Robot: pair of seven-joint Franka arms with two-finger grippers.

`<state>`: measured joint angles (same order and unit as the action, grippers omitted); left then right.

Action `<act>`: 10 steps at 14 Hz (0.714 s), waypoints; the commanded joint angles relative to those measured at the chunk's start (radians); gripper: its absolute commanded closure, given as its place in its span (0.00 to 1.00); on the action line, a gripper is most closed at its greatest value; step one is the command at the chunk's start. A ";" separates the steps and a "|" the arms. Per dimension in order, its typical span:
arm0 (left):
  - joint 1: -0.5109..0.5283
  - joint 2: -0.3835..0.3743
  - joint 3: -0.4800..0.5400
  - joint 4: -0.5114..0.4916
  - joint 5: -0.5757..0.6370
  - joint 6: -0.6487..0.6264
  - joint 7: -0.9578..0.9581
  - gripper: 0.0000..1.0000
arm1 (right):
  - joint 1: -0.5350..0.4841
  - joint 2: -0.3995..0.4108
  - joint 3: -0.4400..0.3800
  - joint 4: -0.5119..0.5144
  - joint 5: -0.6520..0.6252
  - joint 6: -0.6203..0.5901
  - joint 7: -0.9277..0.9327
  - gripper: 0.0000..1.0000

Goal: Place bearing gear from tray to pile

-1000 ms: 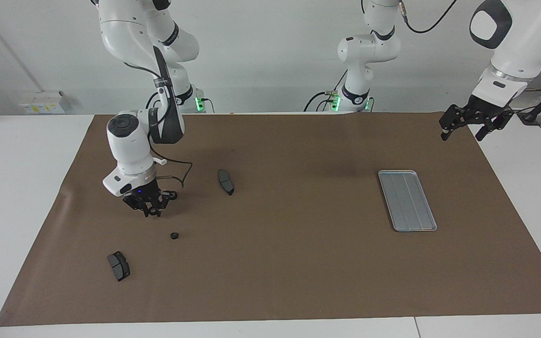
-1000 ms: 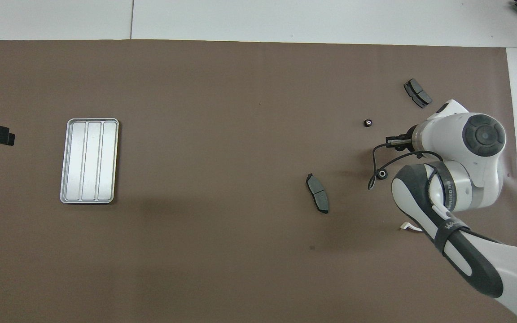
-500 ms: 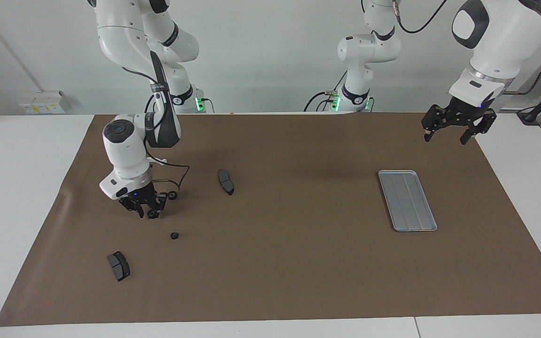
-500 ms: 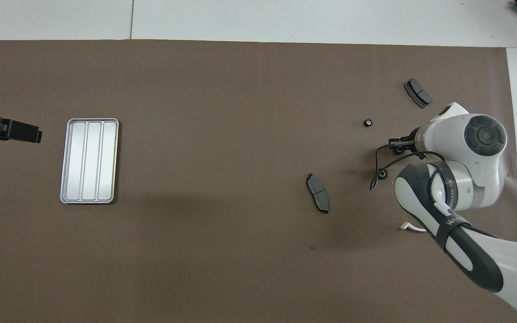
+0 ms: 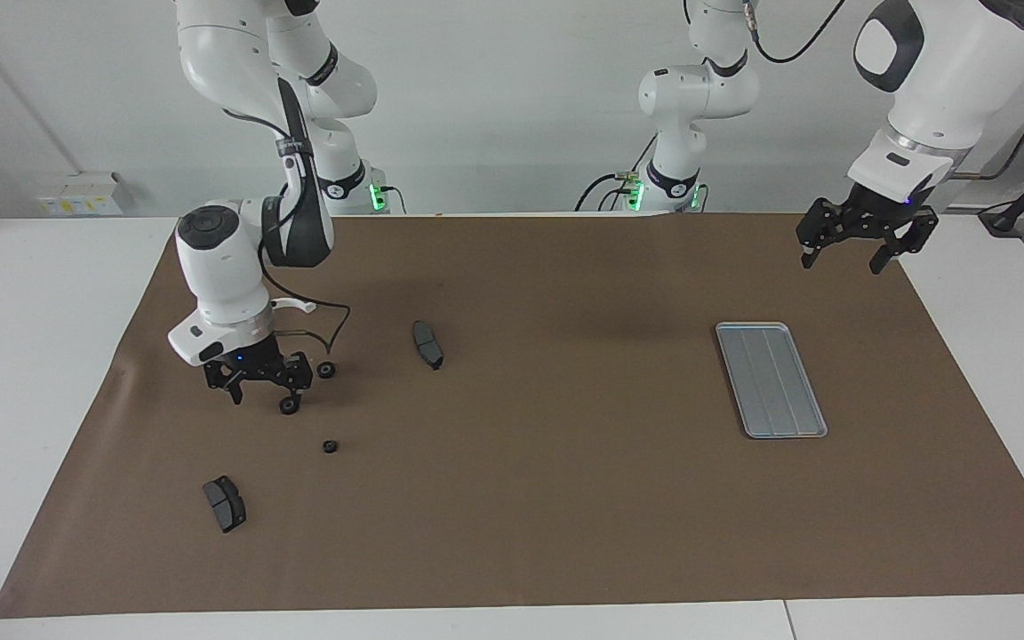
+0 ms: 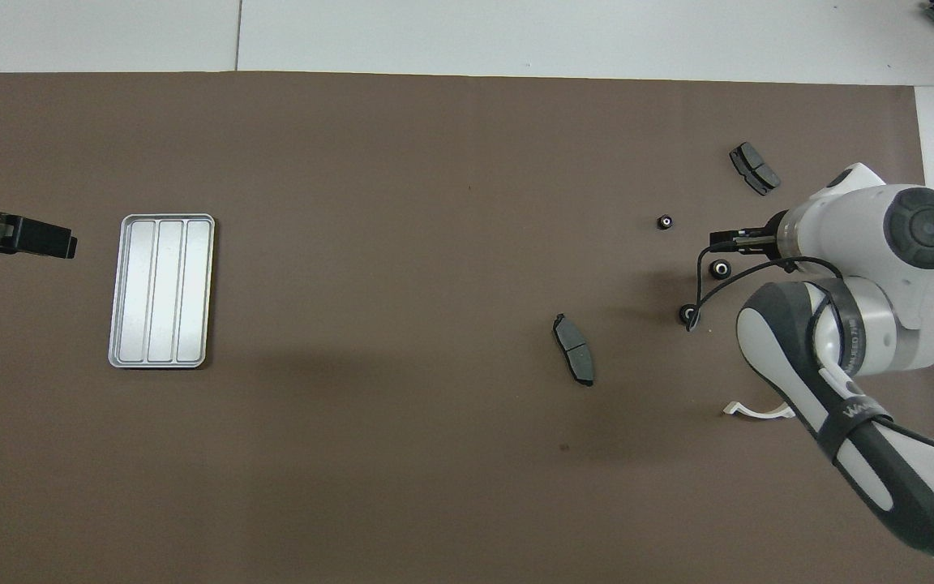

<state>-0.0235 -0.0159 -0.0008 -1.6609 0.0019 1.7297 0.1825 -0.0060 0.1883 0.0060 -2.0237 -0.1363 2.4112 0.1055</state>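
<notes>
Bearing gears (image 5: 329, 446): 3 on mat | brake pads (image 5: 428, 344): 2 | right gripper (image 5: 260, 397) released | left gripper (image 5: 841, 259) spread

A plain pale grey-white wall (image 5: 512, 107) is standing along the robots' end of the room. The white worktop (image 5: 41, 356) is lying under a broad brown paper mat (image 5: 565, 498), with a small white box (image 5: 78, 194) resting by the wall.

Ridged, dull-sheened metal tray (image 5: 772, 380) on matt brown paper-like mat (image 5: 565, 498).
</notes>
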 commanded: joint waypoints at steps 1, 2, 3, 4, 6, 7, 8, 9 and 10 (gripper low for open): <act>-0.007 -0.022 0.005 -0.005 0.004 -0.015 0.002 0.00 | -0.003 -0.084 0.020 0.060 0.055 -0.148 0.036 0.00; -0.007 -0.021 0.005 0.016 0.004 -0.038 0.002 0.00 | -0.003 -0.108 0.020 0.084 0.085 -0.205 0.042 0.00; -0.007 -0.015 0.005 0.045 0.003 -0.065 0.002 0.00 | -0.005 -0.131 0.020 0.109 0.093 -0.255 0.042 0.00; -0.007 -0.010 0.005 0.074 0.003 -0.091 0.002 0.00 | -0.009 -0.153 0.020 0.138 0.095 -0.306 0.040 0.00; -0.006 -0.007 0.005 0.111 -0.009 -0.140 0.002 0.00 | -0.008 -0.174 0.020 0.241 0.096 -0.442 0.040 0.00; -0.006 -0.007 0.007 0.116 -0.025 -0.159 0.000 0.00 | -0.006 -0.168 0.020 0.313 0.099 -0.525 0.040 0.00; -0.006 -0.009 0.007 0.113 -0.028 -0.157 -0.006 0.00 | -0.005 -0.167 0.020 0.363 0.099 -0.587 0.040 0.00; -0.006 -0.012 0.007 0.104 -0.026 -0.154 -0.021 0.00 | -0.005 -0.174 0.022 0.384 0.101 -0.640 0.042 0.00; -0.006 -0.013 0.007 0.099 -0.026 -0.153 -0.038 0.00 | -0.003 -0.196 0.022 0.382 0.101 -0.688 0.042 0.00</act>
<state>-0.0234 -0.0200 -0.0007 -1.5552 -0.0125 1.5944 0.1716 -0.0049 -0.0087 0.0199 -1.6807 -0.0516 1.8000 0.1315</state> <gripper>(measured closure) 0.000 0.000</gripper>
